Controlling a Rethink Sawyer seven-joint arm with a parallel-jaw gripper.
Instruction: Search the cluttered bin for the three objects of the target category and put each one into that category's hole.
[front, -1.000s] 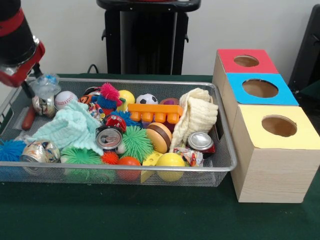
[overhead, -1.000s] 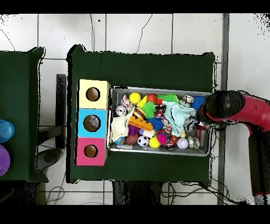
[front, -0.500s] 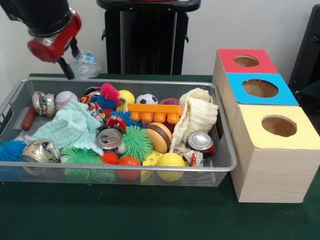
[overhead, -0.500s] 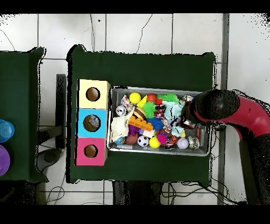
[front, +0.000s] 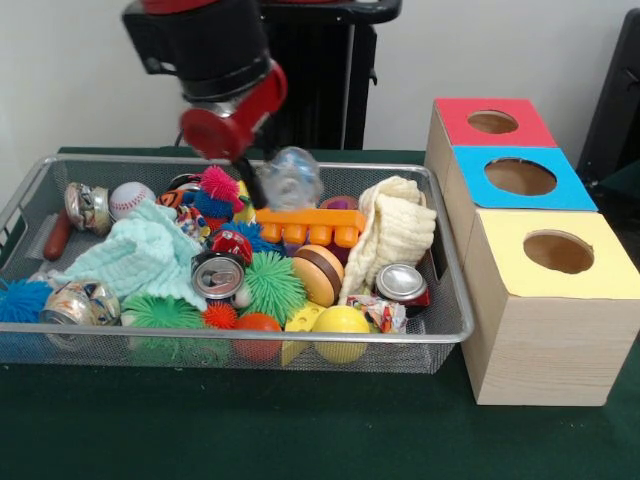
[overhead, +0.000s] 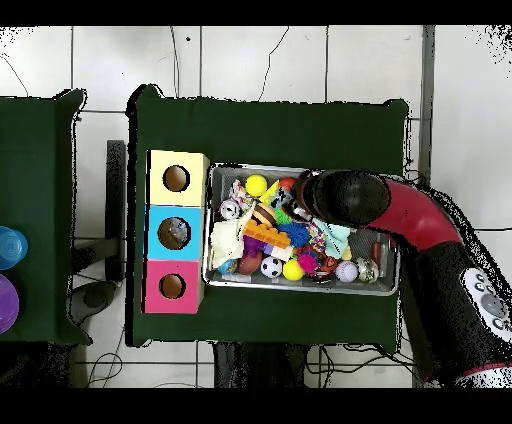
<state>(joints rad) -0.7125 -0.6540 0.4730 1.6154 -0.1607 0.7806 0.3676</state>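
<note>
The silver wire-mesh bin sits on the green table, full of toys; it also shows in the overhead view. My gripper hangs over the bin's front middle and is shut on a crinkly clear plastic packet, held above the toys. In the overhead view the packet shows beside the arm's end. A second packet with multicoloured contents lies at the bin's front right, beside a yellow ball.
Three boxes stand right of the bin, each with a round hole: red, blue, yellow. Crushed cans, a cream cloth, a mint cloth and balls fill the bin.
The gripper lifted the clear packet from the bin's far left corner and carried it rightward to above the bin's middle.
</note>
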